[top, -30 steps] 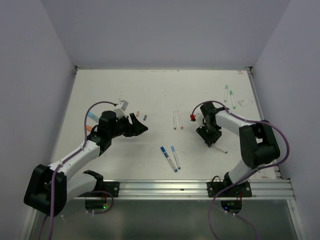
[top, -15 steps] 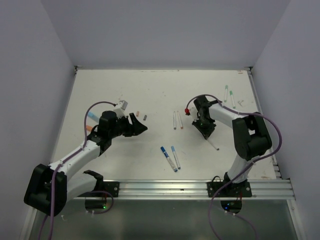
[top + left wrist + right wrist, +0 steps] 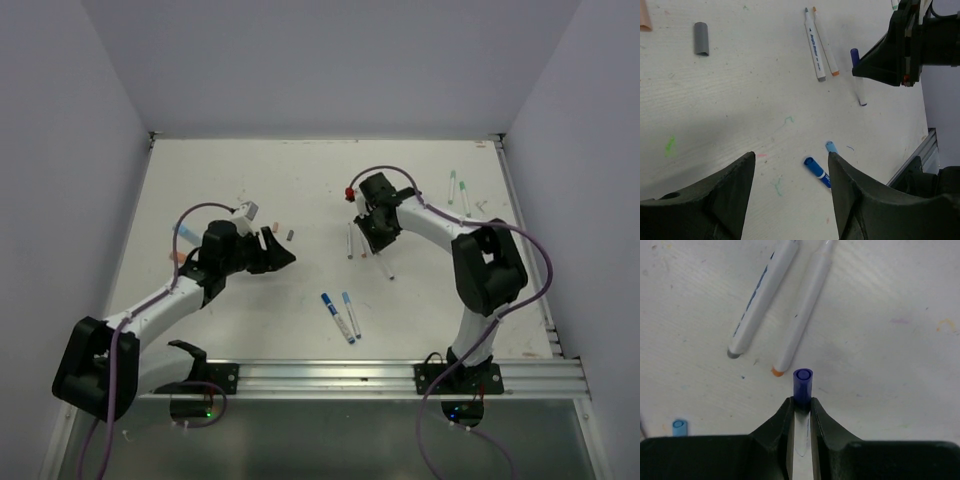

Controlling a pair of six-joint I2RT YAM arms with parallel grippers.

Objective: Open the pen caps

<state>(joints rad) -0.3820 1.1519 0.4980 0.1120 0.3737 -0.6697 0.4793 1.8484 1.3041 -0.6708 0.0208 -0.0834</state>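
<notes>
Right of centre in the top view, a pen is pinched by the right jaws, its dark-blue cap on and protruding. Left jaws are spread over the bench.

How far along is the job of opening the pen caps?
Done: a grey cap lies loose on the table. In hand: the right gripper is shut on a pen whose purple cap is on; the left gripper is open, empty. Left: that cap and the two blue-capped pens near the front.
</notes>
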